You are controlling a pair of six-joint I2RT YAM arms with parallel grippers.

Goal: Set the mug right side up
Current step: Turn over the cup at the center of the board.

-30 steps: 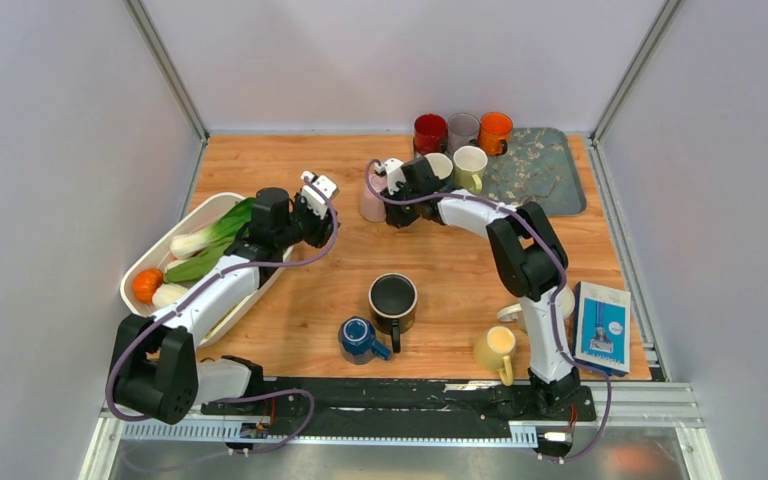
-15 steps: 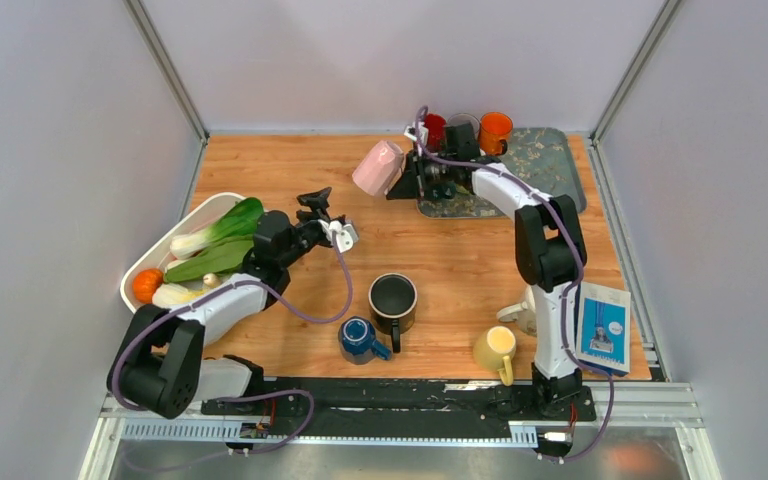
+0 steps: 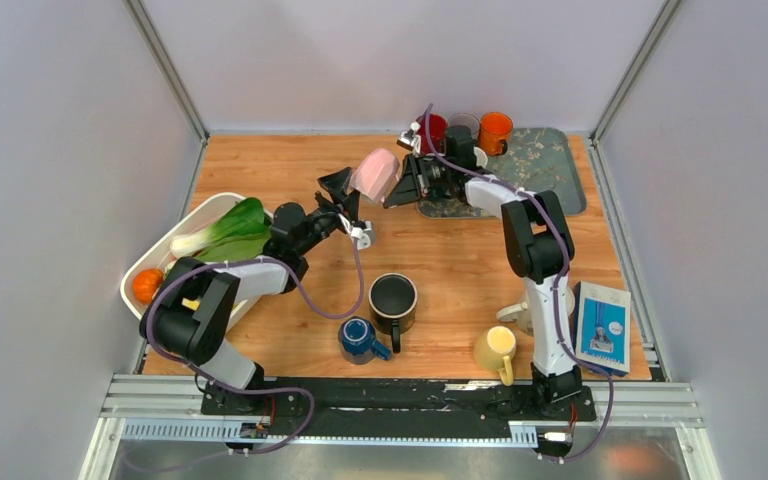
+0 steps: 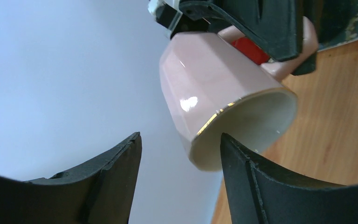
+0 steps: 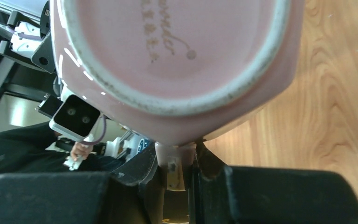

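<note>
The pink mug (image 3: 375, 172) hangs above the table at the back, tilted on its side. My right gripper (image 3: 407, 180) is shut on its handle (image 5: 175, 164), and the mug's base (image 5: 172, 42) fills the right wrist view. The cream mouth of the mug (image 4: 219, 88) points towards my left gripper (image 3: 350, 205). In the left wrist view that gripper (image 4: 181, 136) stands open just short of the rim, its right finger (image 4: 261, 186) under the mouth and its left finger (image 4: 107, 177) off to the side, neither touching.
A black mug (image 3: 393, 298), a blue mug (image 3: 360, 338) and a yellow mug (image 3: 496, 348) stand near the front. A tray (image 3: 545, 175) at the back right has red (image 3: 430, 130) and orange (image 3: 495, 130) mugs on it. A white dish (image 3: 182, 232) of vegetables lies left; a box (image 3: 601, 327) right.
My right gripper has lifted the pink mug off the table and tipped it over. My left arm has swung right and up to the mug's mouth, its jaws opened wider and now closing.
</note>
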